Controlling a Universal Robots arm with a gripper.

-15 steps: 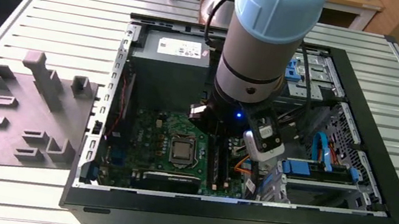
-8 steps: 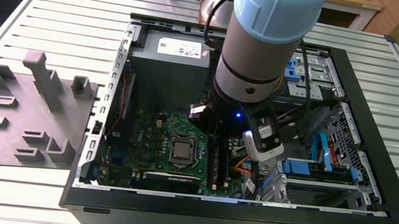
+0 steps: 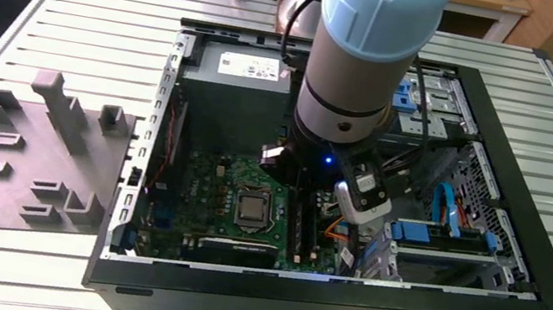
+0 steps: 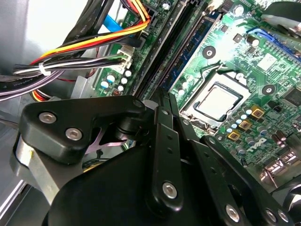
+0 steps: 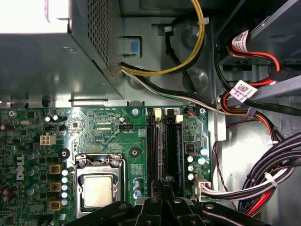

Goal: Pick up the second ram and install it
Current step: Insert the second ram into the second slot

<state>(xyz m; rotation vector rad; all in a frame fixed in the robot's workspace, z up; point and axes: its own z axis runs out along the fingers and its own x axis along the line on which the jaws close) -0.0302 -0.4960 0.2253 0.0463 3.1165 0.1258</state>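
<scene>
The second ram (image 4: 190, 49), a narrow dark blue-green stick, stands on edge in the memory slots (image 5: 164, 146) of the green motherboard (image 3: 219, 188). My gripper (image 4: 162, 96) has its black fingers drawn together at the stick's near end, in line with it. In the first wrist view the gripper (image 5: 162, 184) sits at the lower end of the slots. The arm (image 3: 369, 52) reaches down into the open computer case, above the slots (image 3: 301, 223). The contact between fingers and stick is hidden by the gripper's own body.
The power supply (image 3: 237, 88) lies beyond the slots and the processor socket (image 5: 99, 188) beside them. Cable bundles (image 5: 263, 179) crowd the drive-bay side. A grey holder tray (image 3: 30, 163) lies on the slatted table at the exterior view's left.
</scene>
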